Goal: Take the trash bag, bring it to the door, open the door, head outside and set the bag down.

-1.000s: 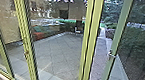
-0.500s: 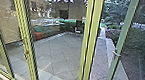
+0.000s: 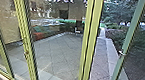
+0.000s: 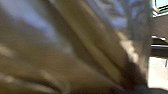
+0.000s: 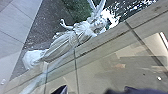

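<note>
The glass door [image 3: 132, 35] stands ajar on the right in the head view, its green edge frame swung away from the yellow-green post [image 3: 95, 32]. A metal handle [image 3: 122, 53] sits on that edge. Shiny, creased plastic of the trash bag [image 4: 75, 50] is close up in the left wrist view. Its folds run together at my left gripper [image 4: 136, 88], which is shut on it. Dark parts of my right gripper [image 5: 97, 91] show in the right wrist view, with glass in front of them; its state is unclear.
Fixed glass panels with yellow-green posts [image 3: 28, 43] stand ahead and left. Beyond lies a paved yard [image 3: 59, 54], with a path [image 3: 102, 60] through the door gap. A white winged statue [image 5: 72, 40] stands outside near planted ground [image 5: 47, 22].
The door has swung farther to the right, its handle moving with it, and the gap beside the post has widened. The head view has otherwise stayed the same.
</note>
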Robot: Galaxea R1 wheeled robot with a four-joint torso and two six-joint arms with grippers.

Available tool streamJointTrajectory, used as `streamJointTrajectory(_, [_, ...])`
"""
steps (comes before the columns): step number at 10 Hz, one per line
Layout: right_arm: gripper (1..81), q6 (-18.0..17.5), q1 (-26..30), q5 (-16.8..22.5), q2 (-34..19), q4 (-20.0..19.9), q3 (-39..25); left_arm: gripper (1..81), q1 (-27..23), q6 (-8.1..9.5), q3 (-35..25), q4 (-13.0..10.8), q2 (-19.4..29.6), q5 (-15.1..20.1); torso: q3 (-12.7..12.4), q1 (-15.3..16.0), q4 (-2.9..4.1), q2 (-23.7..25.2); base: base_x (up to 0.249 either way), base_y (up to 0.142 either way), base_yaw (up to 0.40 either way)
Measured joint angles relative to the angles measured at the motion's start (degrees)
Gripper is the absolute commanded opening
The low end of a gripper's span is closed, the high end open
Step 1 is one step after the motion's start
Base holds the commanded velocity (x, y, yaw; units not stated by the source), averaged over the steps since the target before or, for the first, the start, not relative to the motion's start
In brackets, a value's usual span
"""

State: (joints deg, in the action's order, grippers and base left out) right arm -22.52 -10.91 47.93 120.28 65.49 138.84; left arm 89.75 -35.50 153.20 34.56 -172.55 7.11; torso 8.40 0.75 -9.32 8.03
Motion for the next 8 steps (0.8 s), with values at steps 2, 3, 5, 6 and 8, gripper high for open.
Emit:
streamJointTrajectory(2, [81.1, 0.0, -0.1, 4.5, 3.7, -13.6, 0.4, 1.0, 0.0, 0.00, 0.0, 0.0, 0.0, 0.0, 0.0, 0.0, 0.00, 0.0, 0.000, 0.000, 0.000])
streamJointTrajectory(3, [81.1, 0.7, -0.4, 7.3, 5.0, -20.8, 0.4, 1.0, 0.0, 0.00, 0.0, 0.0, 0.0, 0.0, 0.0, 0.0, 0.00, 0.0, 0.000, 0.000, 0.000])
streamJointTrajectory(5, [81.1, 3.8, -1.7, 13.6, 5.4, -37.2, 0.4, 1.0, 0.0, 0.00, 0.0, 0.0, 0.0, 0.0, 0.0, 0.0, 0.00, 0.0, 0.000, 0.000, 0.000])
streamJointTrajectory(6, [81.1, 6.0, -3.2, 15.1, 5.3, -46.1, -0.2, 1.0, 0.0, 0.00, 0.0, 0.0, 0.0, 0.0, 0.0, 0.0, 0.00, 0.0, 0.000, 0.000, 0.000])
streamJointTrajectory(8, [81.1, 10.6, -9.1, 14.3, 6.3, -57.8, -2.7, 1.0, 0.0, -0.02, 0.0, 0.0, 0.0, 0.0, 0.0, 0.0, 0.00, 0.0, 0.000, 0.000, 0.000])
